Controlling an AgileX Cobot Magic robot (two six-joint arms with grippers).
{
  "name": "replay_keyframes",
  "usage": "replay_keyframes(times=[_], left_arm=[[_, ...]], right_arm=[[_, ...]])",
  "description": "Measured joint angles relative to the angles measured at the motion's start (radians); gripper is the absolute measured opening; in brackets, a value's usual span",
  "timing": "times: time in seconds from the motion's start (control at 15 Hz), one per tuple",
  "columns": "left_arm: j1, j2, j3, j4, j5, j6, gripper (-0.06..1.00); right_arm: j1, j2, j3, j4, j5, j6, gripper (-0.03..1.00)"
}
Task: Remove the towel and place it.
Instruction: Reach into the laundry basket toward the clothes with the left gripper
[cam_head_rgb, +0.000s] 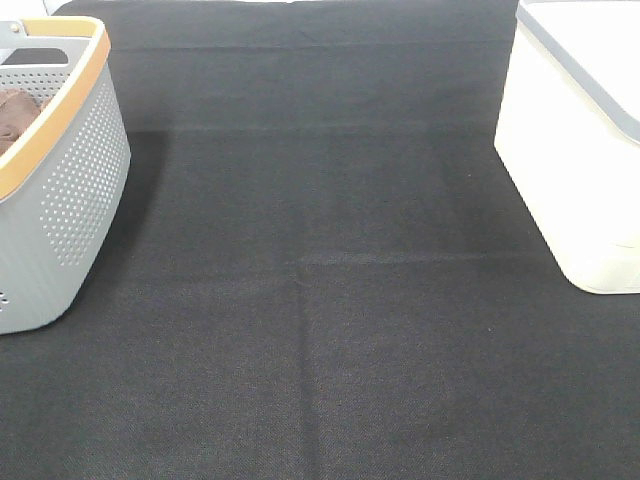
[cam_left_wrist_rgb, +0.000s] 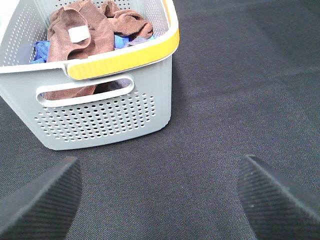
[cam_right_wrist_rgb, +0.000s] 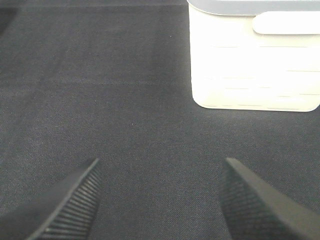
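Observation:
The towel (cam_left_wrist_rgb: 70, 37), reddish-brown with a small white tag facing up, lies draped over other cloths inside the grey perforated basket (cam_left_wrist_rgb: 100, 120). In the exterior view only a patch of brown cloth (cam_head_rgb: 15, 115) shows over the basket's rim (cam_head_rgb: 70, 95), at the far left of the table. My left gripper (cam_left_wrist_rgb: 159, 167) hovers over the black mat a short way in front of the basket, open and empty. Over bare mat my right gripper (cam_right_wrist_rgb: 161, 167) also stands open and empty, facing the white bin. Neither gripper shows in the exterior view.
A second, bunched-up brown cloth (cam_left_wrist_rgb: 127, 22) and a blue cloth (cam_left_wrist_rgb: 42, 50) share the basket, which has a yellow-orange rim (cam_left_wrist_rgb: 122, 57). The white bin with a grey rim (cam_head_rgb: 580, 150) stands at the far right. Black fabric (cam_head_rgb: 320, 300) covers the table.

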Motion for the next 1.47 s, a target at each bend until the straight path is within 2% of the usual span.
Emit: replay_keyframes(times=[1.47], left_arm=[[0.0,0.0,0.0,0.0,0.0,0.0,0.81]], right_arm=[[0.0,0.0,0.0,0.0,0.0,0.0,0.64]])
